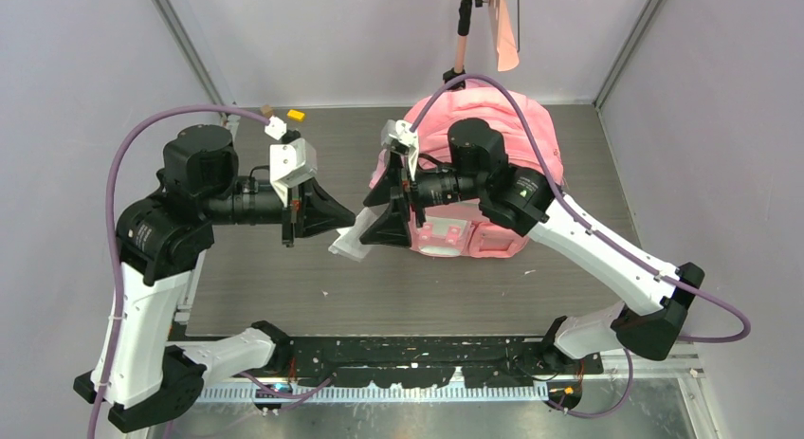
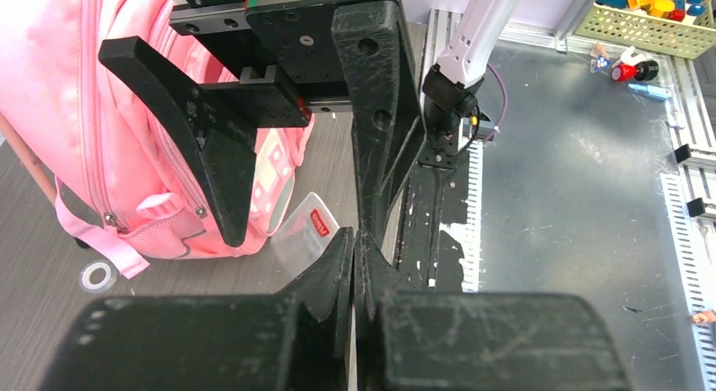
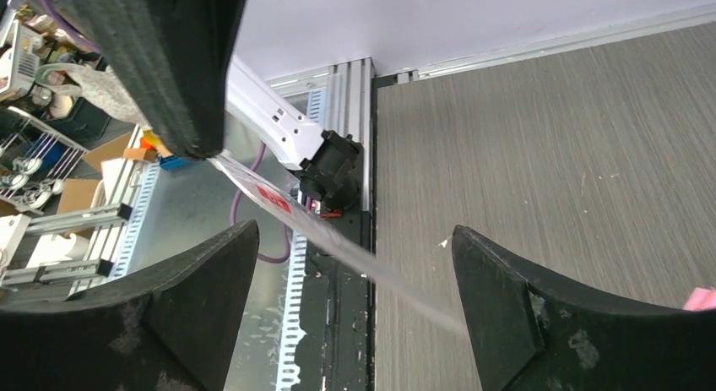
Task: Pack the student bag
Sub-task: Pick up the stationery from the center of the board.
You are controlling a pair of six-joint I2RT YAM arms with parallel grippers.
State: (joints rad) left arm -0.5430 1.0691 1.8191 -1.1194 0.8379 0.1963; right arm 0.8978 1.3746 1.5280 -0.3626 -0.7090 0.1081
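Top external view: the student bag [image 1: 517, 136] lies on the desk [image 1: 455, 287] at about 1 o'clock from the desk's middle, its pale pink front pockets facing the near edge. The right gripper [image 1: 393, 207] hangs just beside the bag's 9 o'clock side, its fingers spread wide with one end of a packet between them. At 9 o'clock from it the left gripper [image 1: 337, 214] points toward it, fingers pressed tight together on the edge of this clear plastic packet [image 1: 353, 242] with a red label, which slants down toward the desk between the two grippers.

In the left wrist view, the packet [image 2: 308, 230] shows beyond the closed fingertips [image 2: 338, 256], near the bag's [image 2: 101, 112] lower corner. In the right wrist view, the packet [image 3: 338, 247] runs as a thin strip across the gap of the open fingers [image 3: 498, 281], touching neither. A small yellow object [image 1: 296, 115] lies at the desk's far edge, around 11 o'clock.
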